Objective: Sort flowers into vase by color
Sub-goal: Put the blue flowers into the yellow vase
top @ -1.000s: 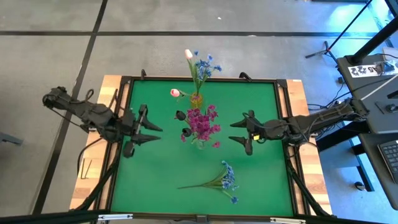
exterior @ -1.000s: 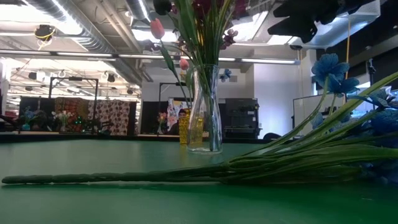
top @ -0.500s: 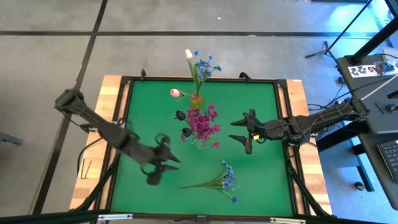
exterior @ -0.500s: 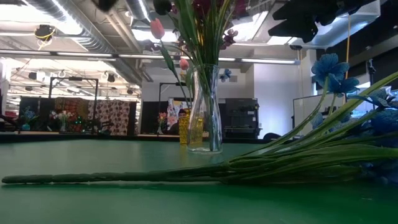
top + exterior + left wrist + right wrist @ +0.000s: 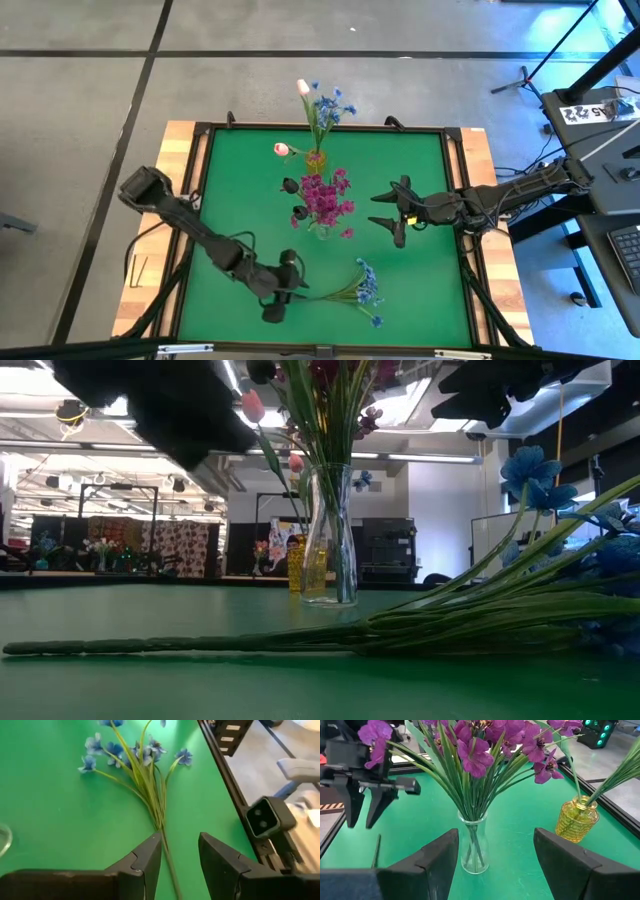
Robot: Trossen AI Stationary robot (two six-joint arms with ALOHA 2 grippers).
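Between left end effector [image 5: 180,862] fingers, blue spray's stem [image 5: 167,851], wrist view only

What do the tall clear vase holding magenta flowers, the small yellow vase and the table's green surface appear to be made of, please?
Tall clear vase: likely glass; see-through, stems visible inside, glossy.
Small yellow vase: probably tinted glass or plastic; translucent, ribbed, shiny.
Green table surface: apparently a matte mat or felt; flat, uniform, almost glare-free.
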